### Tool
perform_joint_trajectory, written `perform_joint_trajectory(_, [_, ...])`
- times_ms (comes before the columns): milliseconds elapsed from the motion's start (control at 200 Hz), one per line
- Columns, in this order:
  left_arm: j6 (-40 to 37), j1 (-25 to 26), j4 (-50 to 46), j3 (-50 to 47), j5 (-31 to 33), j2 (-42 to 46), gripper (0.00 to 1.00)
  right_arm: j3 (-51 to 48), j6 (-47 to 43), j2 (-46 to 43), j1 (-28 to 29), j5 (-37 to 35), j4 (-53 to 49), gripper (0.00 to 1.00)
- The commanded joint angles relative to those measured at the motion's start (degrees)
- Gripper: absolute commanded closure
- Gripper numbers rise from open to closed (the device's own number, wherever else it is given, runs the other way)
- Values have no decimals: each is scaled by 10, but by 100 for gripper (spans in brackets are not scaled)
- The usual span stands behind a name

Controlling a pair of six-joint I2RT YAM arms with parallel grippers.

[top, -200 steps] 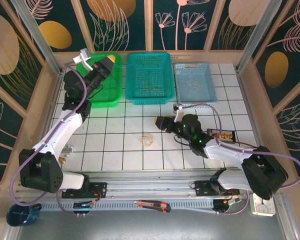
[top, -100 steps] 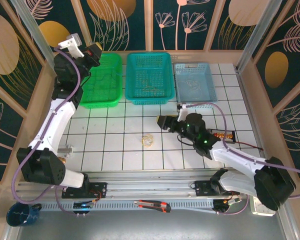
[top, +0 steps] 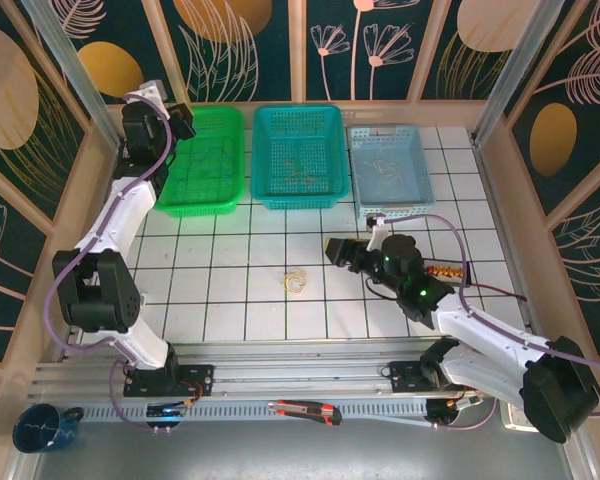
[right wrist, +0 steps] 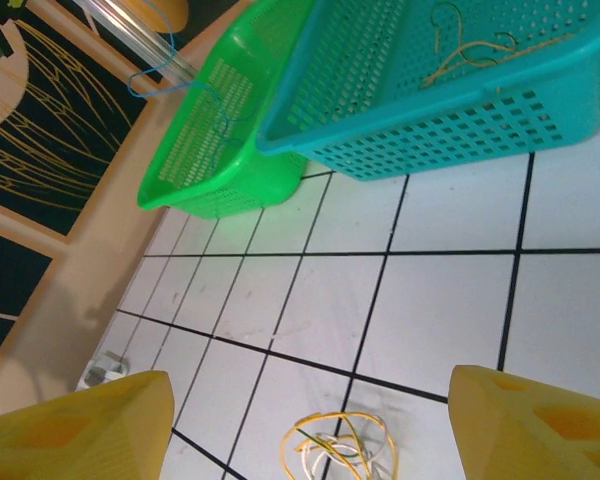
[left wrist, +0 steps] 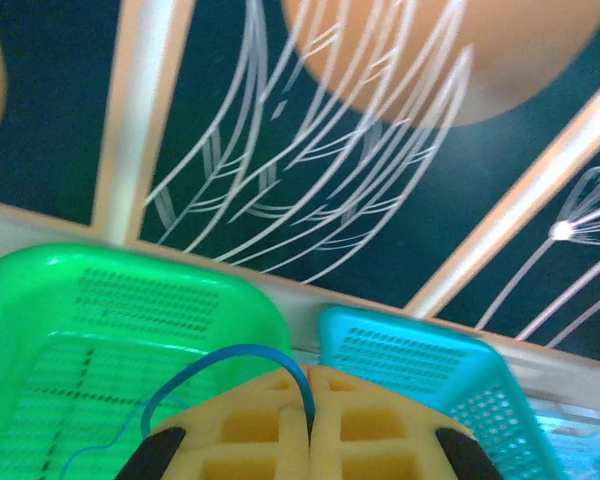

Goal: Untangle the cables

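A small clump of yellow and pale cables [top: 296, 282] lies on the white tiles mid-table. In the right wrist view this clump [right wrist: 340, 452] sits low between my yellow fingers [right wrist: 80, 425]. My right gripper [top: 338, 250] [right wrist: 310, 405] hovers open to the right of the clump, holding nothing. My left gripper [top: 177, 122] is raised at the back left corner of the green basket [top: 205, 205]. Its pads are shut [left wrist: 310, 400] on a thin blue cable [left wrist: 220, 358], which loops out to the left. That blue cable [right wrist: 152, 72] hangs above the green basket [right wrist: 195, 150].
A teal basket [top: 300, 200] holding tan wires [right wrist: 470, 48] and a light blue tray [top: 395, 205] stand in a row beside the green one. A utility knife [top: 305, 410] and a blue cup [top: 40, 428] lie near the front rail. A small connector [top: 445, 270] sits by the left arm.
My left arm has swung from over the green basket back to its far left corner, still gripping. My right gripper has opened wider and drifted slightly right and nearer.
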State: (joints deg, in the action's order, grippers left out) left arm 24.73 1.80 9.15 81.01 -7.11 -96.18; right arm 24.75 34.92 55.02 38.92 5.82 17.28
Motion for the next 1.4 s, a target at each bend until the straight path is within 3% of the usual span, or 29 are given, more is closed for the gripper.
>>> perform_joint_trajectory(0, [-23, -7, -8, 13, 16, -16, 100, -12, 5, -16, -5, -5, -14, 28])
perform_joint_trajectory(165, [-24, -12, -6, 2, 8, -62, 100, -12, 4, -21, -8, -4, -26, 27])
perform_joint_trajectory(190, [-24, -11, -5, 1, 3, -66, 96, -12, 4, -20, -8, -4, -27, 27])
perform_joint_trajectory(230, [-23, -11, -6, -1, -5, -69, 81, -12, 4, -20, -9, -4, -27, 27])
perform_joint_trajectory(320, [-10, -11, -4, -8, -29, -67, 23, -11, 5, -17, -9, -4, -27, 27])
perform_joint_trajectory(355, [-1, -11, -2, -11, -39, -63, 4, -10, 5, -14, -9, -5, -27, 27])
perform_joint_trajectory(370, [3, -11, -1, -12, -44, -61, 2, -10, 5, -12, -9, -5, -27, 27])
perform_joint_trajectory(565, [73, -11, 43, -58, -141, -24, 1, -2, 0, 21, -8, 2, -28, 27])
perform_joint_trajectory(826, [185, -2, 138, -207, -233, 95, 1, 12, -21, 79, 9, -2, -42, 28])
perform_joint_trajectory(1046, [191, 80, 133, -353, -218, 192, 1, 36, -61, 159, 43, 0, -46, 34])
perform_joint_trajectory(1196, [240, 137, 186, -488, -175, 253, 1, 63, -87, 223, 74, 9, -43, 39])
perform_joint_trajectory(1396, [280, 151, 232, -580, -166, 281, 1, 102, -101, 307, 110, 21, -26, 47])
